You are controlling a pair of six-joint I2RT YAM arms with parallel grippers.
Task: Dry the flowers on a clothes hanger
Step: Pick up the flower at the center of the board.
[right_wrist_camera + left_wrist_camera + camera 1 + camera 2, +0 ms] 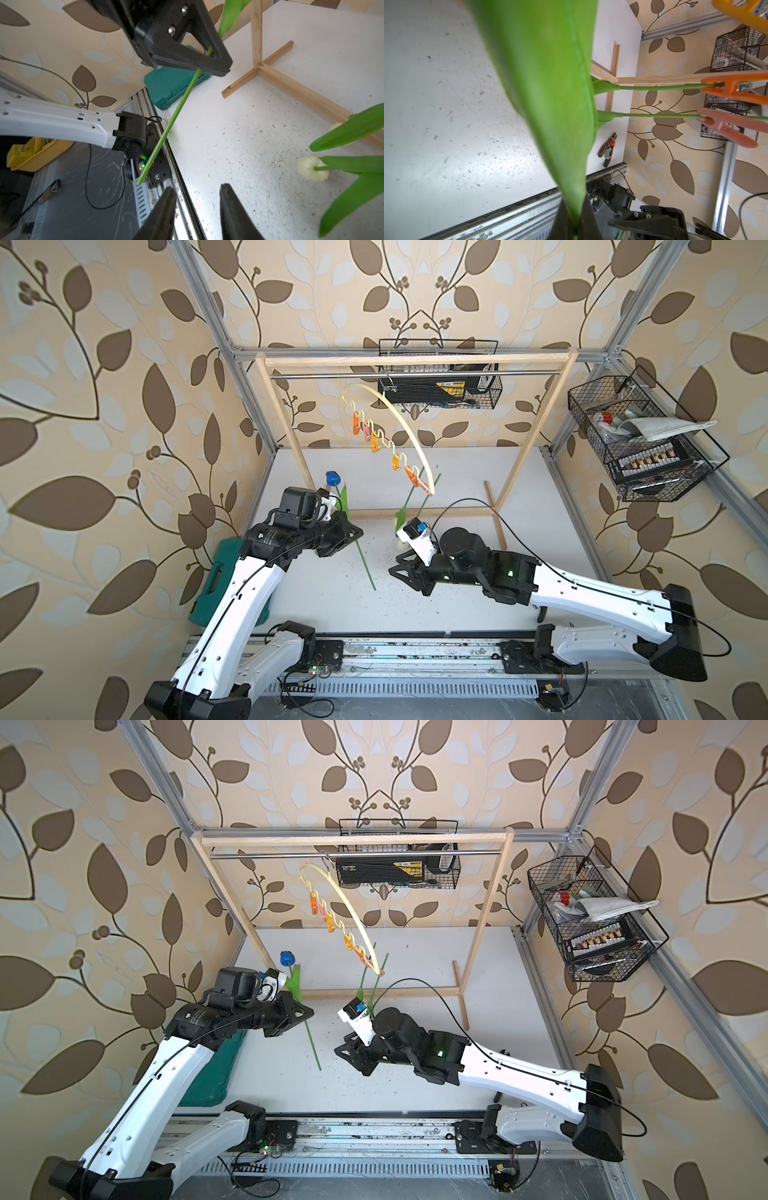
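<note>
white table (415, 605), rack (415, 361) behind: left gripper (355, 534) pinches blue tulip (333, 478) (right gripper (197, 187) agape, empty).

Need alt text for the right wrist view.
The left gripper is shut on a tulip's long green stem above the white table. The right gripper stands open in the foreground, near a cream tulip head and green leaves.

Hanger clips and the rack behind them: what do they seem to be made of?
The orange clip and the pink clip: likely moulded plastic, matte, uniform colour, rounded edges. The rack frame: probably bare light wood, pale and square-cut. Its rod: seemingly metal, with a silvery sheen.
</note>
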